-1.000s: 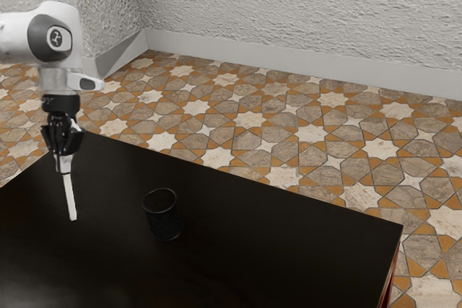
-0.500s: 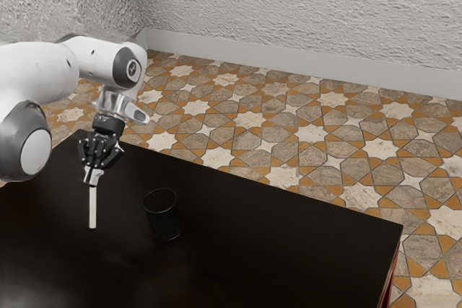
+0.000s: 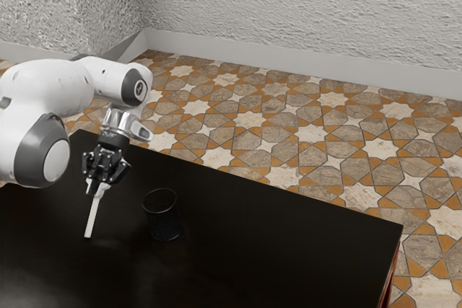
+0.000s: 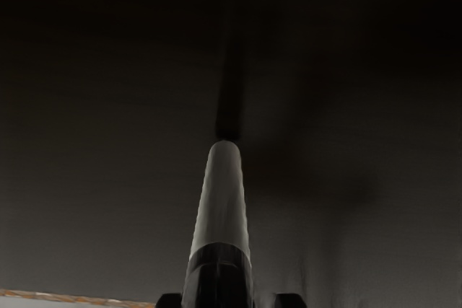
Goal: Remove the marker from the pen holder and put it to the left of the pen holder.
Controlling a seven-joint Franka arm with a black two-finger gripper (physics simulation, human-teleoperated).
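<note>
White and black, the slim marker (image 3: 92,217) tilts down from the end effector (image 3: 96,188), fingers closed on it.

My exterior camera stands back, looking down at a slant past the arm (image 3: 54,88) at frame left, across the tabletop (image 3: 238,250) to floor and wall (image 3: 303,5). My wrist camera looks closely along the marker (image 3: 92,218); both share marker and tabletop.

The marker (image 3: 92,219) is off-white with a black section; the pen holder (image 3: 165,224), pincer (image 3: 96,187) and worktop (image 3: 253,250) are black. The arm (image 3: 68,86) is white and grey. Cream stars, brown and orange shapes pattern the floor (image 3: 310,133).
</note>
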